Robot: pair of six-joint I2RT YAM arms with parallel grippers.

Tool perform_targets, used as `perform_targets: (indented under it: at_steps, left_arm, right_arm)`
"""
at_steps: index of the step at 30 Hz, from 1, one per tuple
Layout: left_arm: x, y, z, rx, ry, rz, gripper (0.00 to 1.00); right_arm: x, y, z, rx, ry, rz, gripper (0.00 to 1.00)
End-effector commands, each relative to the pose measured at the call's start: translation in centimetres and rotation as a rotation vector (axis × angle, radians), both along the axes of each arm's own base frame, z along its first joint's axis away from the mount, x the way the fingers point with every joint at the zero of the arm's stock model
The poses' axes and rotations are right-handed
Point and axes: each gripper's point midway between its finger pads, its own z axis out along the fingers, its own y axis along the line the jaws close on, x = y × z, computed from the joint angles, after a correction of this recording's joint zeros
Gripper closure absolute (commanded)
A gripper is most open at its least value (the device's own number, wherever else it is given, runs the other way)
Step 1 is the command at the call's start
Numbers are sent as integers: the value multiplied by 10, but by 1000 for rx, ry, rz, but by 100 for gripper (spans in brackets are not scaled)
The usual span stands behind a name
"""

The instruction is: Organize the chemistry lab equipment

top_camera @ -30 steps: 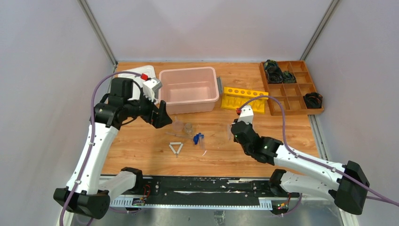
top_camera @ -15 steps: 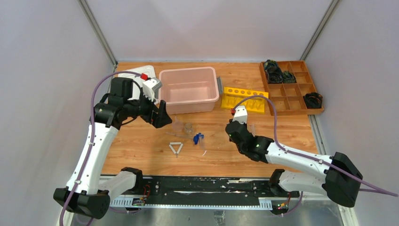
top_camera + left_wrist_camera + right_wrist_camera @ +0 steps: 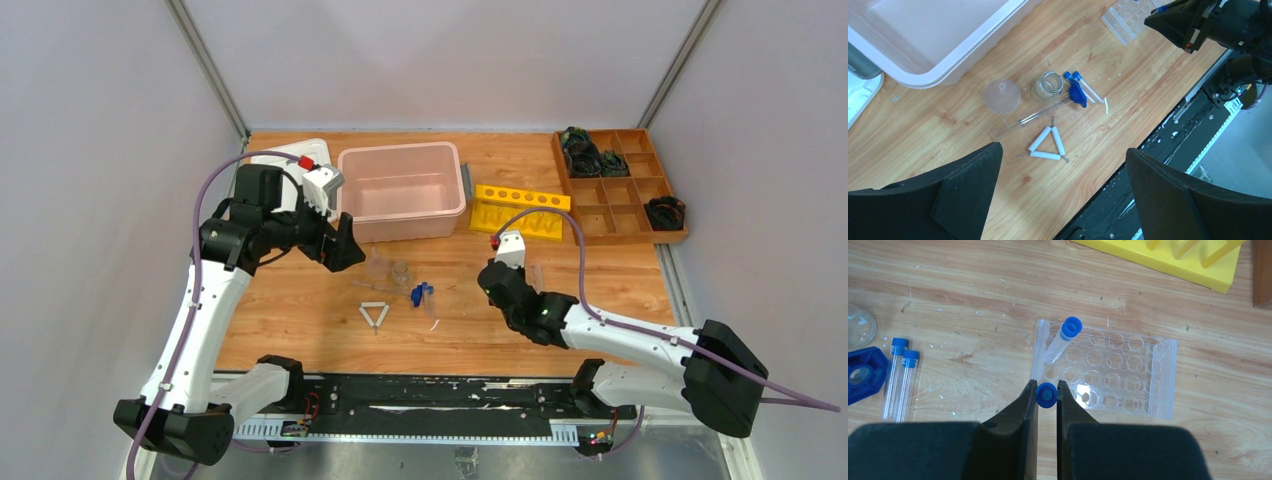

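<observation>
The right gripper (image 3: 1047,388) is clenching a blue-capped tube (image 3: 1047,395) and has been edging down, and it is now hovering over the near-left corner of the clear tray (image 3: 1164,380), where a second tube (image 3: 1064,340) is already leaning. Slotting it in looks close. Two loose tubes (image 3: 900,375) are lying farther left. The left gripper (image 3: 1062,160) is hanging spread and empty. No writing is showing legibly.
</observation>
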Motion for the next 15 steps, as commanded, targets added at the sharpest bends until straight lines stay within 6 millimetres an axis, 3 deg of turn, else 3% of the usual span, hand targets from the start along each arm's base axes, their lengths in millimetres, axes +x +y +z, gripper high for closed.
perform_targets:
  at_steps: [1,15]
  left_arm:
    - [3,0,11,-3,-39,1,0]
    - [1,1,11,-2,-46,4,0]
  right_arm:
    - [3,-3,-2,16,-5,-34,100]
    - [8,-1,-16,31,-36,-38,100]
